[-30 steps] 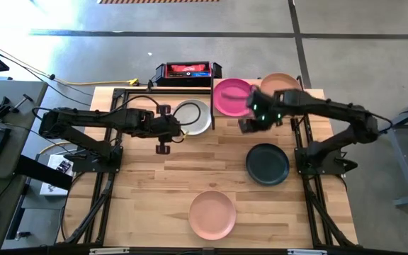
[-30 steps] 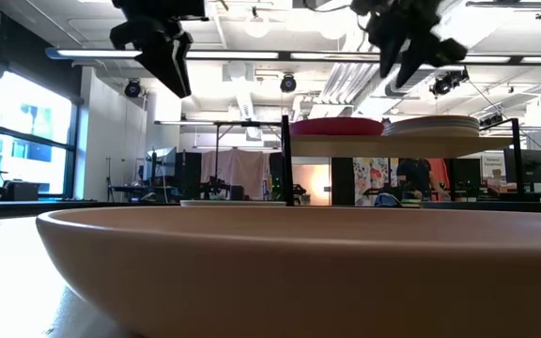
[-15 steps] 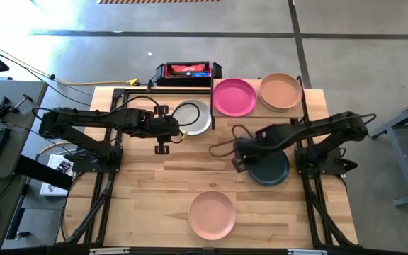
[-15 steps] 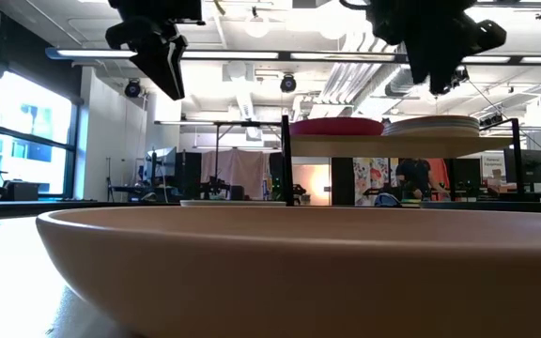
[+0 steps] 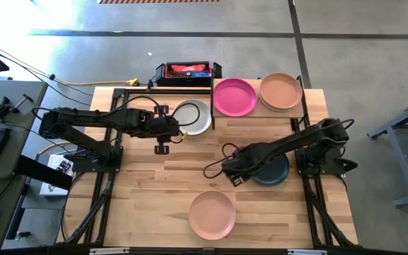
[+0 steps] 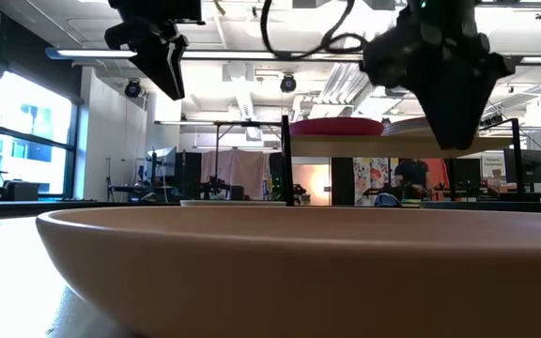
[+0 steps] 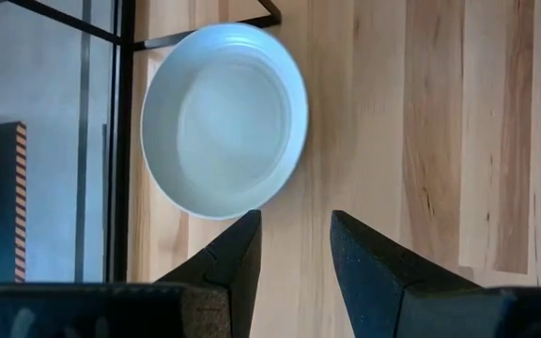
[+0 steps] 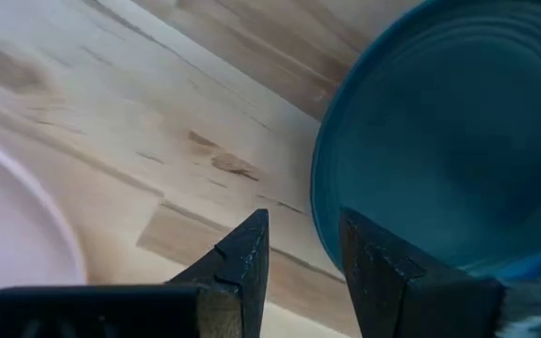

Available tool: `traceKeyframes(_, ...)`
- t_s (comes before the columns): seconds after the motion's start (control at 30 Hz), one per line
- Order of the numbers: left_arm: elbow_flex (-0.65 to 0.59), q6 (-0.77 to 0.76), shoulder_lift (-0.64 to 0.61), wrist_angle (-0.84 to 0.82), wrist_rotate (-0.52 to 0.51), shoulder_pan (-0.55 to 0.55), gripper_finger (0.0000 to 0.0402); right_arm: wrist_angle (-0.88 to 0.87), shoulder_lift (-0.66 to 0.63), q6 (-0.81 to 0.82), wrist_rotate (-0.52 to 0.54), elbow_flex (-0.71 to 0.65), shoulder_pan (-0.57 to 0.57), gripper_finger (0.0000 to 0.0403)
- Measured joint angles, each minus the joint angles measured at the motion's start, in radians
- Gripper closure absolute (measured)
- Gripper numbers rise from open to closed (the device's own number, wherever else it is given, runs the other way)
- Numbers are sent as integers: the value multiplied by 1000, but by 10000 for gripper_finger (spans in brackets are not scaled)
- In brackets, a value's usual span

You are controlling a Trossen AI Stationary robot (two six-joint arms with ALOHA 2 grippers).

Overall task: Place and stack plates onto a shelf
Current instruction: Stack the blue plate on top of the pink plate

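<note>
Wooden tabletop (image 5: 154, 184) on a grey floor, seen from above. At centre left the left gripper (image 5: 163, 149) hangs with fingers parted and empty, just left of the light grey plate (image 5: 192, 117). At bottom centre lies the pink plate (image 5: 212, 214). The right gripper (image 5: 234, 176), fingers parted and empty, sits low at the dark teal plate (image 5: 273, 170)'s left rim. At top right the shelf (image 5: 261, 113) carries the magenta plate (image 5: 234, 97) and a peach stack (image 5: 280, 91). Risk: closing off the rim could push the teal plate aside rather than grasp it.
</note>
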Motion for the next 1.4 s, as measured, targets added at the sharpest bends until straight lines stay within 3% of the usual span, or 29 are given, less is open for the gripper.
traceKeyframes(1.4,0,1,0,0,-1,0,282,-7,248,14,18,0,5,293)
